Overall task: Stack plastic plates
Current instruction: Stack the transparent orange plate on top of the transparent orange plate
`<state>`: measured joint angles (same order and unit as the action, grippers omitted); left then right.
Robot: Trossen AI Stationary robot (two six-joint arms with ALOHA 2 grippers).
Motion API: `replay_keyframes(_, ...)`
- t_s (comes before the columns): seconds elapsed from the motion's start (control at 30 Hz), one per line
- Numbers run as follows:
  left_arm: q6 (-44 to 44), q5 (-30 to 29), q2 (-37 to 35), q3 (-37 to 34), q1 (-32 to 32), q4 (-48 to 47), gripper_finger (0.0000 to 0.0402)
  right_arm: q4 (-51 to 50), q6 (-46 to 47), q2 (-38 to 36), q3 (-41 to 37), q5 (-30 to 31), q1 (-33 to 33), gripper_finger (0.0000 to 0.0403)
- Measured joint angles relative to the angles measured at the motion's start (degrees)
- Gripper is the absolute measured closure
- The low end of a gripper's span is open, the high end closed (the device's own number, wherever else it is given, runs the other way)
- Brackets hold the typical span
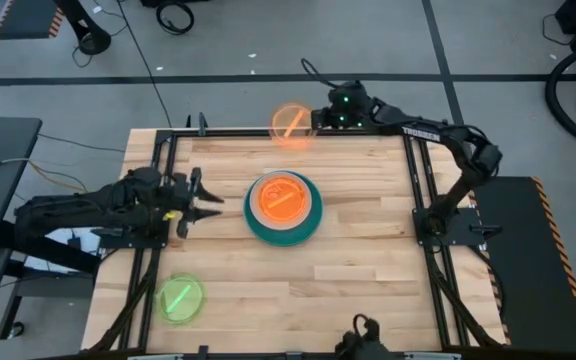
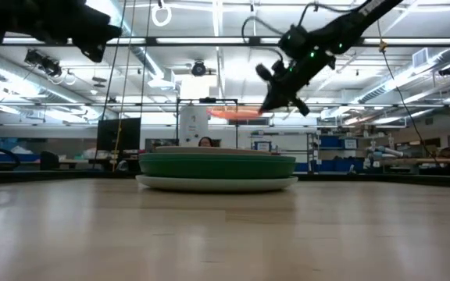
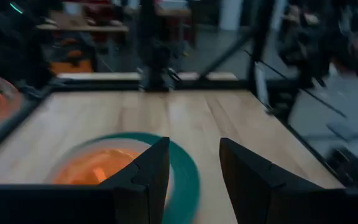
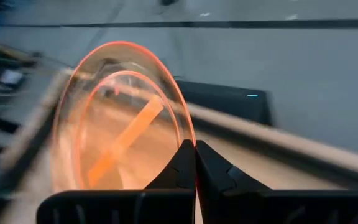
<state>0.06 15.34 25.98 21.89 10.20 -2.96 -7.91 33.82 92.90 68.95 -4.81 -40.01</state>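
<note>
A stack of plates sits mid-table, teal at the rim, a translucent orange plate on top; in the low view the stack shows green layers on a pale bottom plate. My right gripper is above the table's far edge, shut on another translucent orange plate, lifted high. A lime green plate lies flat near the table's near left corner. My left gripper hovers open, left of the stack, fingers pointing at it. My right gripper pinches the orange plate's rim between its two shut fingers, coming level from the table's right side. The plate is lifted clear of the table, held roughly level in the low view, extending away from the fingers toward the table's left.
Black frame rails run along the table's left, far and right sides. Bare wood lies right of the stack and along the near edge. A dark bench stands beside the table on the left.
</note>
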Motion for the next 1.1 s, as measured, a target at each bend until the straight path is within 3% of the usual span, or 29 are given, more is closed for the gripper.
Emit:
replay_keyframes(0.1,1.0,0.0,-0.6,0.0,-3.1,-3.2,0.0253,-1.1,2.8,-2.3,0.0,-2.3,2.7,0.0400)
replay_keyframes(0.27,0.2,-0.1,-0.6,0.0,-7.9,-4.7,0.0253,-4.3,4.5,-3.8,0.0,1.0,12.0,0.0400)
replay_keyframes(0.53,-4.0,-3.9,-0.5,0.0,-15.1,-3.9,0.0253,-12.7,10.6,3.3,0.0,8.2,24.5,0.0400)
replay_keyframes(0.8,-7.3,-11.5,0.3,0.0,-27.2,-2.3,0.0253,-12.5,14.7,10.2,0.0,9.8,26.1,0.0399)
replay_keyframes(0.97,-7.9,-16.0,6.0,0.0,-36.1,3.3,0.0253,-13.3,14.4,9.6,0.1,11.0,26.2,0.0391)
replay_keyframes(1.1,-9.0,-20.2,11.2,0.1,-41.4,7.5,0.0253,-14.8,15.1,10.0,0.1,10.9,26.5,0.0356)
